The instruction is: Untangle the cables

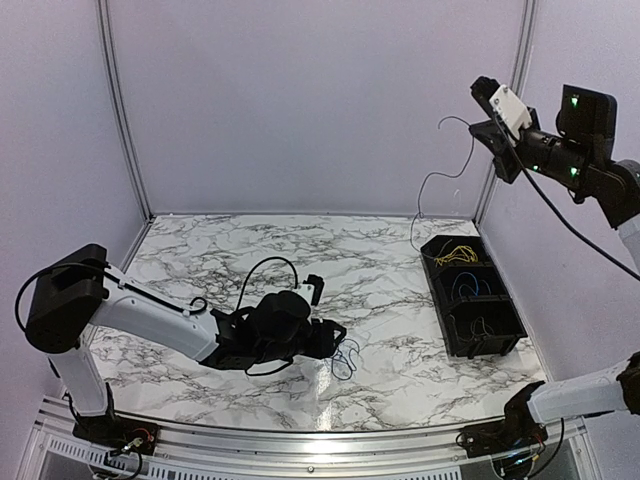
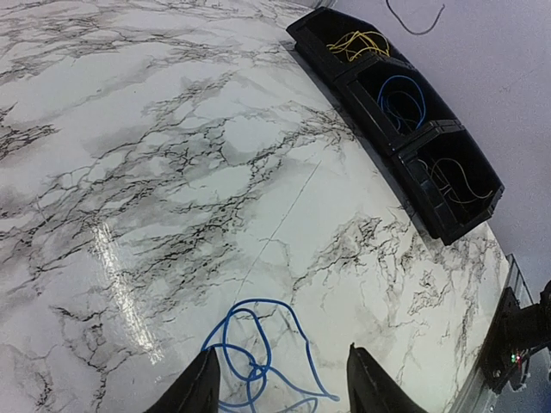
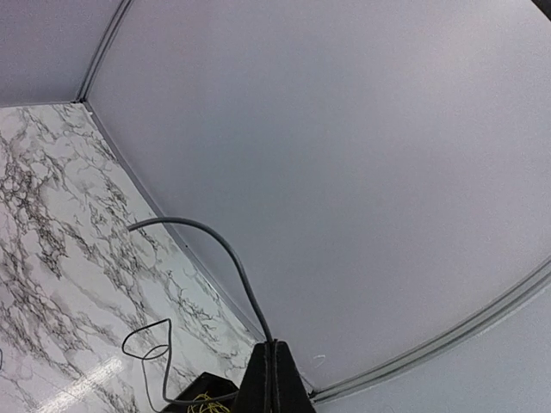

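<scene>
A loose blue cable lies in loops on the marble table, directly under my left gripper. That gripper is open, its black fingertips spread on either side of the loops, holding nothing. From above, the same blue cable sits just right of the left gripper. My right gripper is raised high at the back right, shut on a thin black cable that hangs down toward the bin. In the right wrist view the black cable arches out of the shut right gripper.
A black three-compartment bin stands at the right of the table. It holds yellow cables at the far end, blue cables in the middle and pale wires at the near end. White walls enclose the table.
</scene>
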You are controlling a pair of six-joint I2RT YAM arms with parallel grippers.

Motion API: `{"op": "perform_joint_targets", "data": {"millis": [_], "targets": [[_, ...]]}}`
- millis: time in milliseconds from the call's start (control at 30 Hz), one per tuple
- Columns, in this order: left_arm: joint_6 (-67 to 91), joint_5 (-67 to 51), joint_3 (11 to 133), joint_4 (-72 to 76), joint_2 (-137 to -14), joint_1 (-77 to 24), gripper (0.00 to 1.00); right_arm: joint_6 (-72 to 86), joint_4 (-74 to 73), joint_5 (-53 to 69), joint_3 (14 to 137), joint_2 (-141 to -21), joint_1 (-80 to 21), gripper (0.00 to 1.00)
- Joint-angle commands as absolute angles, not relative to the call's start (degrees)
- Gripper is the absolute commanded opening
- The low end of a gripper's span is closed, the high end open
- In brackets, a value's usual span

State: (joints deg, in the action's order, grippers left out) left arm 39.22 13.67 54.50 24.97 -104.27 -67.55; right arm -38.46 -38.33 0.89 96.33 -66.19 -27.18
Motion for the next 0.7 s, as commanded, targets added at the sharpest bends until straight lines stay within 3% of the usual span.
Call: {"op": "perform_joint_targets", "data": {"millis": [0, 400, 667], "targets": [[38.95, 16.41, 53.54, 23.76, -101.41, -67.24, 0.53, -37.83, -40.67, 2.88, 92.32, -62.37, -23.03, 0.0], [38.49, 17.17, 52.98, 22.5, -101.27, -66.71, 0.54, -43.17, -50.04, 0.3, 86.46, -56.6, -17.94, 0.0], [38.69, 17.46, 51.58, 22.41, -101.45, -66.54, 0.54, -49.13, -54.87, -8.2, 79.44, -50.49, -17.84, 0.0]]}}
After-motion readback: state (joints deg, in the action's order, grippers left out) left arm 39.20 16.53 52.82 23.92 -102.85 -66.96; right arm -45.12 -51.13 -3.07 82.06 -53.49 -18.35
